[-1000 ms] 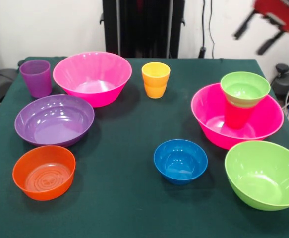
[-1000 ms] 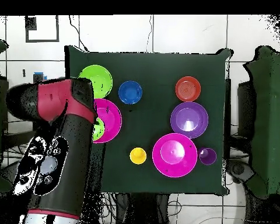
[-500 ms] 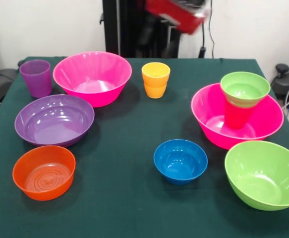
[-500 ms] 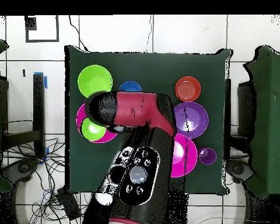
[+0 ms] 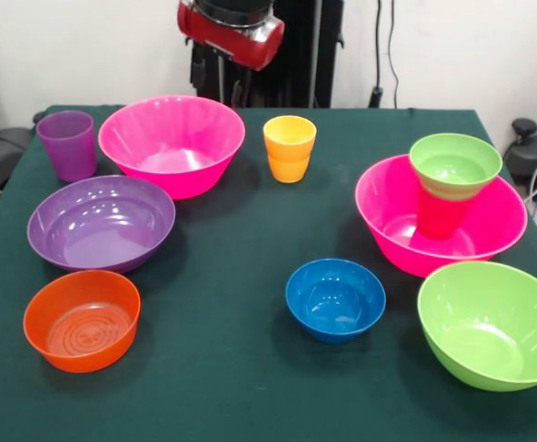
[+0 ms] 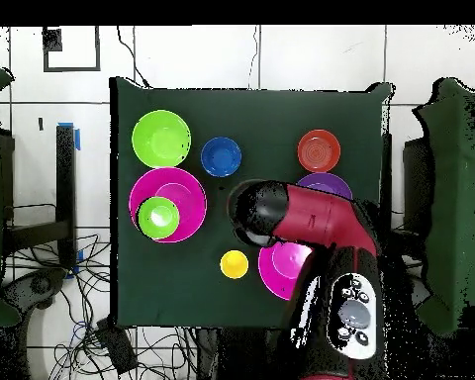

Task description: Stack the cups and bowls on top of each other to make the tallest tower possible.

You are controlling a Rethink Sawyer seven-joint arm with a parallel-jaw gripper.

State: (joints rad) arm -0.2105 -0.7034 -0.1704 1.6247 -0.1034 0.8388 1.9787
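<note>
My gripper (image 5: 220, 78) hangs under the red wrist, above the table's middle between the two hot pink bowls, holding nothing. The right hot pink bowl (image 5: 386, 235) holds the red cup (image 5: 441, 216), with the small green bowl (image 5: 455, 166) on top of it. The purple cup (image 5: 66, 145), yellow-orange cup (image 5: 289, 147), purple bowl (image 5: 101, 222), orange bowl (image 5: 82, 319), blue bowl (image 5: 335, 299) and lime green bowl (image 5: 493, 323) stand apart. In the overhead view the arm (image 6: 311, 223) covers the purple cup and part of one pink bowl (image 6: 281, 269).
The black pedestal (image 5: 286, 46) stands behind the table's far edge. Green cloth (image 5: 240, 249) shows between the bowls in the middle of the table. Cables and floor tiles surround the table in the overhead view.
The arm has swung from the front view's upper right across to its upper left, over the table's middle. The cups and bowls have not moved.
</note>
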